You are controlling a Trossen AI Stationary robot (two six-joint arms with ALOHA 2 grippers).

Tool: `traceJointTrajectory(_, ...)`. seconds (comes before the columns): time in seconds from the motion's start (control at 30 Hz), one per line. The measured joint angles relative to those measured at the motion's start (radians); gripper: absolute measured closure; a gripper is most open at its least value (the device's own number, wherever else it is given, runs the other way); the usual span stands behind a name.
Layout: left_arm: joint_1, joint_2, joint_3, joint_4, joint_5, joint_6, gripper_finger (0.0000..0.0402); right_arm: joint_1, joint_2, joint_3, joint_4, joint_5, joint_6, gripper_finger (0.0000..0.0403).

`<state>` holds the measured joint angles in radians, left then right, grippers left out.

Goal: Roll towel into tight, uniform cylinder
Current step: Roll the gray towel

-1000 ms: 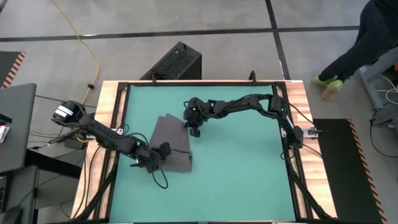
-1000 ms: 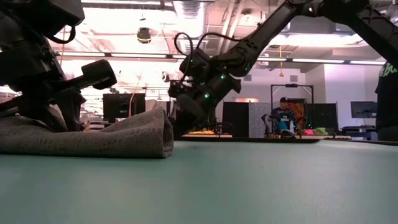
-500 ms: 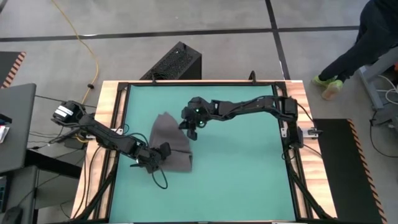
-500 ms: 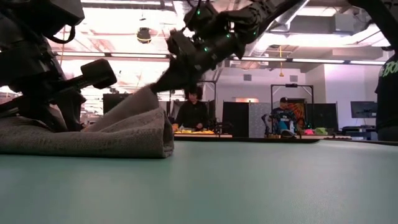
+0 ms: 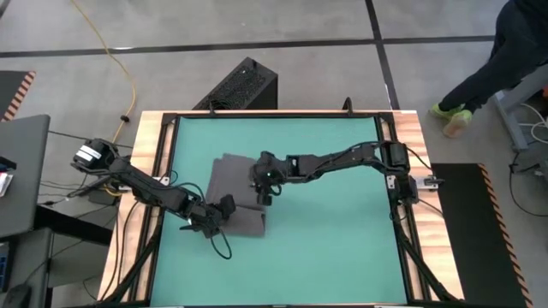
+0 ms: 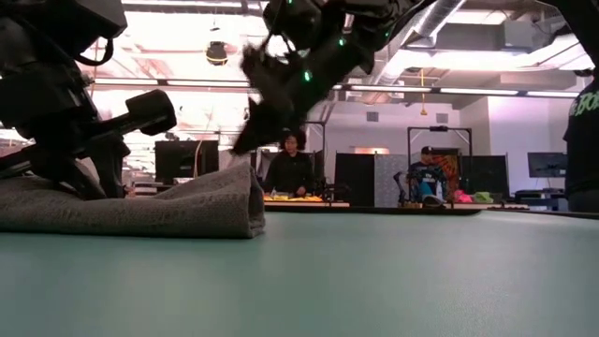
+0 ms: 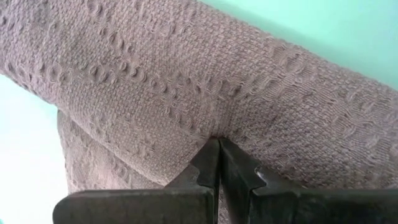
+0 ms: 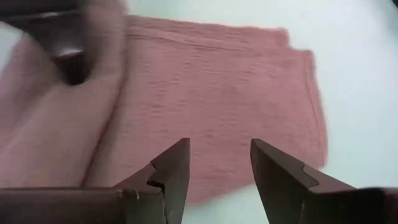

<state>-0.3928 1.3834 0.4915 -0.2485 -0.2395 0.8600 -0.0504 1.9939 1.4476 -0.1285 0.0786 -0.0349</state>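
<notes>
High view: the folded towel [image 5: 235, 192] lies on the teal mat [image 5: 334, 231], left of its centre. The left gripper [image 5: 208, 224], fingers pressed together, pinches the towel's near-left edge. The right gripper [image 5: 265, 193] hovers above the towel's right side, fingers spread, holding nothing.

No text, label, brand, number or sign can be read with any certainty in these views. In the low view, pale lettering shows at 3 o'clock on a dark garment [image 6: 582, 140] at the picture's edge, cut off and too partial to read.
</notes>
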Motion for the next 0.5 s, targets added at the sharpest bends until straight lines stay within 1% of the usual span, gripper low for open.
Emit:
traceJointTrajectory(0.03, -0.002, 0.0, 0.0, 0.0, -0.002, -0.001, 0.0401, -0.006, 0.002, -0.01, -0.009, 0.035, 0.006, 0.021)
traceJointTrajectory(0.1, -0.006, 0.0, 0.0, 0.0, -0.005, -0.004, 0.0402, -0.034, 0.002, -0.021, 0.009, 0.034, 0.079, 0.0213)
traceJointTrajectory(0.23, -0.011, 0.0, 0.0, 0.0, -0.009, -0.036, 0.0401, -0.098, 0.021, -0.061, 0.105, -0.131, 0.326, 0.0213)
traceJointTrajectory(0.33, -0.011, -0.001, 0.0, 0.0, -0.009, -0.043, 0.0401, -0.126, 0.027, -0.12, 0.116, -0.139, 0.457, 0.0209)
traceJointTrajectory(0.43, -0.011, -0.001, 0.0, 0.006, -0.008, -0.045, 0.0401, -0.138, 0.02, -0.16, 0.139, -0.102, 0.535, 0.0208)
traceJointTrajectory(0.5, -0.011, -0.001, 0.0, 0.012, -0.008, -0.045, 0.0401, -0.143, 0.023, -0.163, 0.141, -0.088, 0.567, 0.0208)
